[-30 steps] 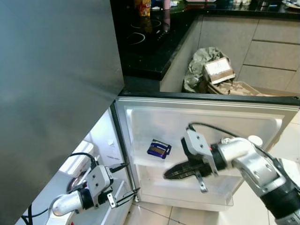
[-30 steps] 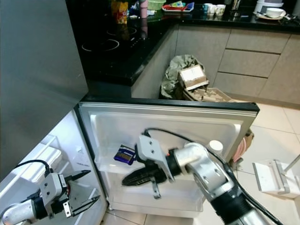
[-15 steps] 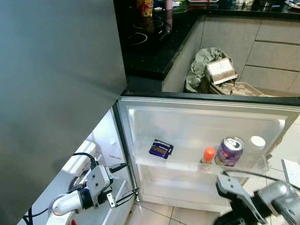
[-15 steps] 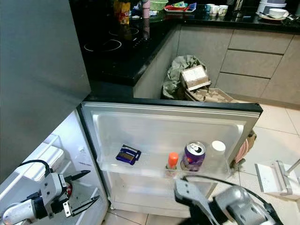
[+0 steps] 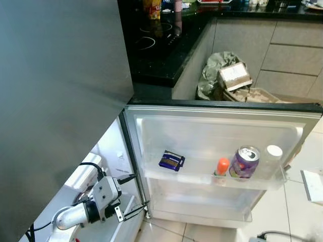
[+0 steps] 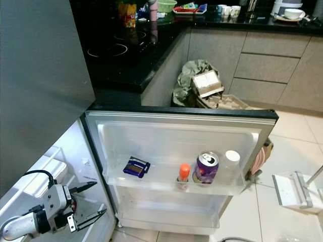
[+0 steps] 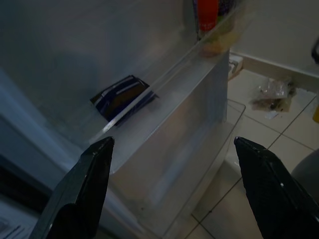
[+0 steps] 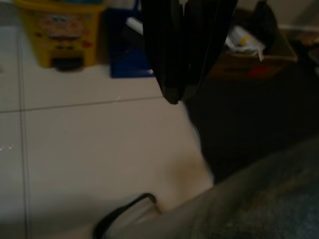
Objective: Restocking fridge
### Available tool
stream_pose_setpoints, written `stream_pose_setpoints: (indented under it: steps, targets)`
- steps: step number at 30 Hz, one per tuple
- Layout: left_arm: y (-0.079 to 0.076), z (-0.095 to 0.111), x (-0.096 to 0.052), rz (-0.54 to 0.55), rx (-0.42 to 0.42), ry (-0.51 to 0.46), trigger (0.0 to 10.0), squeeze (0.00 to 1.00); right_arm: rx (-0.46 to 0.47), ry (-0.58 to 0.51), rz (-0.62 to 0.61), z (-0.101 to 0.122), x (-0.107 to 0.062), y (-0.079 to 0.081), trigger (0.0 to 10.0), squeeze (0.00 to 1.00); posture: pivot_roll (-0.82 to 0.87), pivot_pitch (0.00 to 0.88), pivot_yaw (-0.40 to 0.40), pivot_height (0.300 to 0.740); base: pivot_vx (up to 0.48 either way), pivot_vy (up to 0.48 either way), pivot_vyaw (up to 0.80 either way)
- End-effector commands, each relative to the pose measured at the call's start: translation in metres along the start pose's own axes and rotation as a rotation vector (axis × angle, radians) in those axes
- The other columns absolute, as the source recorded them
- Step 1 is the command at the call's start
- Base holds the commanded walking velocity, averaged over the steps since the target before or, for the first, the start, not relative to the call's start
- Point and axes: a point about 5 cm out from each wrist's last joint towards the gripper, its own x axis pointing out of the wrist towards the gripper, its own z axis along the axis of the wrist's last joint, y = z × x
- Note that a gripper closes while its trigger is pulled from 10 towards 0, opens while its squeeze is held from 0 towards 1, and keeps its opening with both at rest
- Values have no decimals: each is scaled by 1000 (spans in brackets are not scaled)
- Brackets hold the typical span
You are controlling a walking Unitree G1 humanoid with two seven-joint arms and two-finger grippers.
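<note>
The fridge door (image 5: 222, 126) stands open before me. Its upper shelf (image 5: 212, 179) holds a blue packet (image 5: 171, 161), a small orange-capped bottle (image 5: 221, 168), a purple can (image 5: 245, 162) and a white-capped bottle (image 5: 273, 155). My left gripper (image 5: 135, 196) is open, low beside the door's hinge side, and holds nothing. In the left wrist view its fingers (image 7: 82, 191) frame the blue packet (image 7: 122, 97) and the orange-capped bottle (image 7: 207, 12). In the right wrist view my right gripper (image 8: 174, 97) is shut and empty, pointing down at the tiled floor.
The lower door shelf (image 5: 202, 206) is bare. A black hob counter (image 5: 156, 45) lies behind the door, with crumpled paper and a cardboard box (image 5: 234, 75) on the floor beside it. A yellow bin (image 8: 60, 30) and a brown box (image 8: 249, 47) stand on the floor.
My right arm has dropped away from the door shelf and out of the head views, uncovering the can and bottles. The left arm has stayed put.
</note>
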Motion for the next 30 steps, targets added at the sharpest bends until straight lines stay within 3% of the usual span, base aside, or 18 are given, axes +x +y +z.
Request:
stream_pose_setpoints:
  steps: [1,9,19,30]
  targets:
    - [0,-1,-4,-15,8,23,10000,0,34,6,-46,-6,4,1,10000,0,-33,0,11,740,0,0,0]
    - [-1,-2,-3,-28,-22,11,10000,0,332,-18,-191,-20,35,26,10000,0,-29,0,10,740,0,0,0]
    - [-8,-1,-2,-70,-58,-6,10000,0,366,3,-237,-22,42,33,10000,0,-31,0,12,740,0,0,0]
    - [-19,-2,-1,-146,-115,-11,10000,0,364,-31,-293,-1,44,28,10000,0,-33,0,8,740,0,0,0]
